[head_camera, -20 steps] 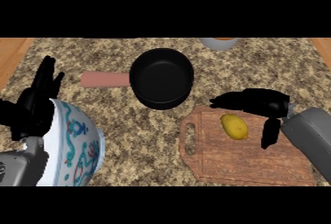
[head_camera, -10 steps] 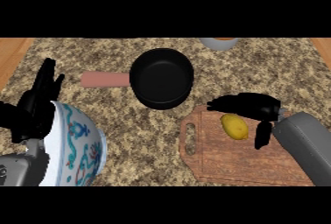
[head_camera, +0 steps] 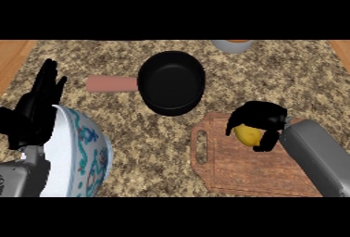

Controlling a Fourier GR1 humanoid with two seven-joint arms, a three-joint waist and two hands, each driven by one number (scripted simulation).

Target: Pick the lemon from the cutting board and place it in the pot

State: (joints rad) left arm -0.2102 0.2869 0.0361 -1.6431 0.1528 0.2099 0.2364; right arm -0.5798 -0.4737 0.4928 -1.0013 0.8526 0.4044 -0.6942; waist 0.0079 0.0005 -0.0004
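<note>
The yellow lemon (head_camera: 246, 134) lies near the far end of the wooden cutting board (head_camera: 236, 169) at the lower right. My right hand (head_camera: 260, 117) covers it from above, fingers and thumb curled down on both sides, so only part of the lemon shows. The black pot (head_camera: 171, 82) with a pinkish handle (head_camera: 109, 84) sits on the counter up and to the left of the board. My left hand (head_camera: 37, 106) rests open at the left edge, fingers up.
A large white bowl with teal and red patterns (head_camera: 75, 157) stands at the lower left beside my left forearm. A grey bowl (head_camera: 232, 45) peeks in at the far edge. Speckled granite counter (head_camera: 287, 78) lies between the pot and the board.
My right hand has moved left and down over the lemon and its fingers have curled round it. The left hand has stayed still.
</note>
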